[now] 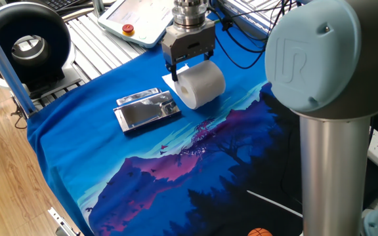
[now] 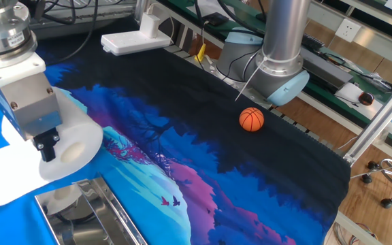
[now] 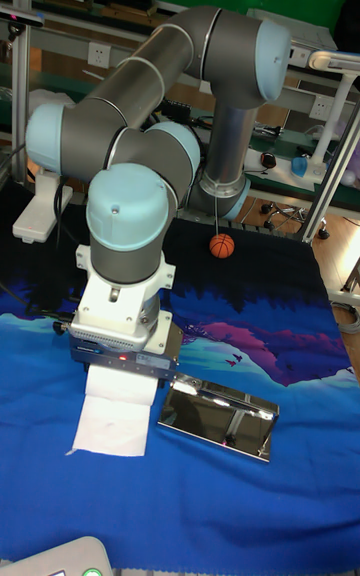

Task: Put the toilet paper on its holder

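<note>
One gripper fingertip visible at the roll's end, the other hidden behind the roll (image 1: 200,83); grip fully open. Holder (image 2: 87,212) cut off by the bottom edge. Pendant (image 1: 140,18) cropped at top.

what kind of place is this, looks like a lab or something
Most likely a robotics lab or test workshop, not a home. A robot arm stands at a cloth-covered table, a white pendant with a red button lies nearby, and aluminium framing, cables and wall sockets surround it.
</note>
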Robot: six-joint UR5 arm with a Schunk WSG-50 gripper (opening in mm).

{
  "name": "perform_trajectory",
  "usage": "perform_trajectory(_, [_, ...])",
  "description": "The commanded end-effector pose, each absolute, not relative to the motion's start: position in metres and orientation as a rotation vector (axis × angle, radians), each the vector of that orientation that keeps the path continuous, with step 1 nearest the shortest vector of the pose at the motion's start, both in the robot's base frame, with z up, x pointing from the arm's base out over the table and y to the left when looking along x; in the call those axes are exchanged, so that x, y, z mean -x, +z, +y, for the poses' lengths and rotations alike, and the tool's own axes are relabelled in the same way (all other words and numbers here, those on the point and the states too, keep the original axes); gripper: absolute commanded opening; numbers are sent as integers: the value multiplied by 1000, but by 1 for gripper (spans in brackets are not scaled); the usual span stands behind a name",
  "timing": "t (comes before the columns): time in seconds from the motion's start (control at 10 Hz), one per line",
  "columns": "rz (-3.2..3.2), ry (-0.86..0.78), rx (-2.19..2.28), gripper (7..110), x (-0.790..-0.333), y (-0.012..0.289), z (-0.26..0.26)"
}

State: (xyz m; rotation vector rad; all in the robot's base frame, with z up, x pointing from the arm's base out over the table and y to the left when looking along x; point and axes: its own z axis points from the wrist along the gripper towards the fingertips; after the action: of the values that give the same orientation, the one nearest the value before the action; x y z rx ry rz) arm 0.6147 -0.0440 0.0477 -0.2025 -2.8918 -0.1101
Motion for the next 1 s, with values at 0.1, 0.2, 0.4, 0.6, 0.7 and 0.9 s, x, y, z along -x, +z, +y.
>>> perform_trajectory(0.1, [-2870,-144,192,110,-611,48,-46])
perform_trajectory(0.2, [-2872,-144,177,110,-611,49,-47])
perform_trajectory(0.4, [-2875,-123,156,110,-611,47,-46])
perform_trajectory(0.6, [-2855,-125,120,110,-606,46,-43])
perform_trajectory(0.7, [-2847,-119,107,110,-603,46,-44])
perform_trajectory(0.9, [-2828,-99,87,110,-598,47,-45])
